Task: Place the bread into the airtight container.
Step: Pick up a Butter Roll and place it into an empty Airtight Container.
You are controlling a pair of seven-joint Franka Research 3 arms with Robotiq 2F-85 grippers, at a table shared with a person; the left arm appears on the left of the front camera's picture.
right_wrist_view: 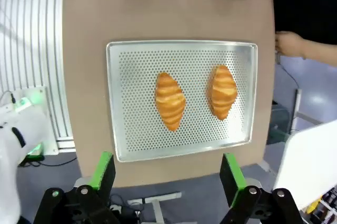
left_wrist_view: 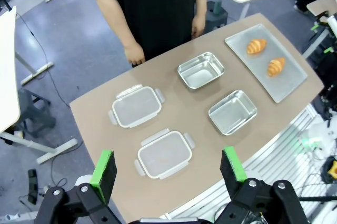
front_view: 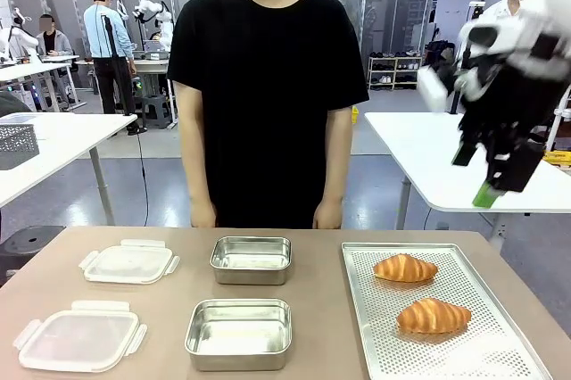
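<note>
1. Bread on the tray [front_view: 375,331], at the right end of the surface [front_view: 317,318]: far croissant [front_view: 405,268] on the tray's half toward the person, near croissant [front_view: 434,315] on the tray's half toward the robot. Lying apart, both flat on the perforated metal.
2. Right tool [right_wrist_view: 167,171] high above the tray, released, fingers spread wide and empty. Lined up roughly over the near croissant, with a pad to either side of its long axis.
3. Left tool [left_wrist_view: 168,166] well up and away to the tray's left, likewise released and empty.
4. Just left of the tray: far container [front_view: 251,260] and near container [front_view: 238,334], both steel, open and empty. Farther left of the tray: far lid [front_view: 129,263] and near lid [front_view: 78,337], off and lying flat.
5. Handling, as a guess: light, soft and airy inside, with a brittle, flaky crust. Easily dented or crushed; possibly a little greasy, so prone to slipping between the pads.
6. Best hold: across the thick middle, one pad on each long flank. Avoid the tapered tips, likely to tear or let the piece swing. Close only until the crust just gives.
7. Stage, judging by the layout: nothing lifted yet. Descent to the tray to come, then a carry leftward off the tray into a container.
8. Watch for pads scraping the tray on a low approach.
</note>
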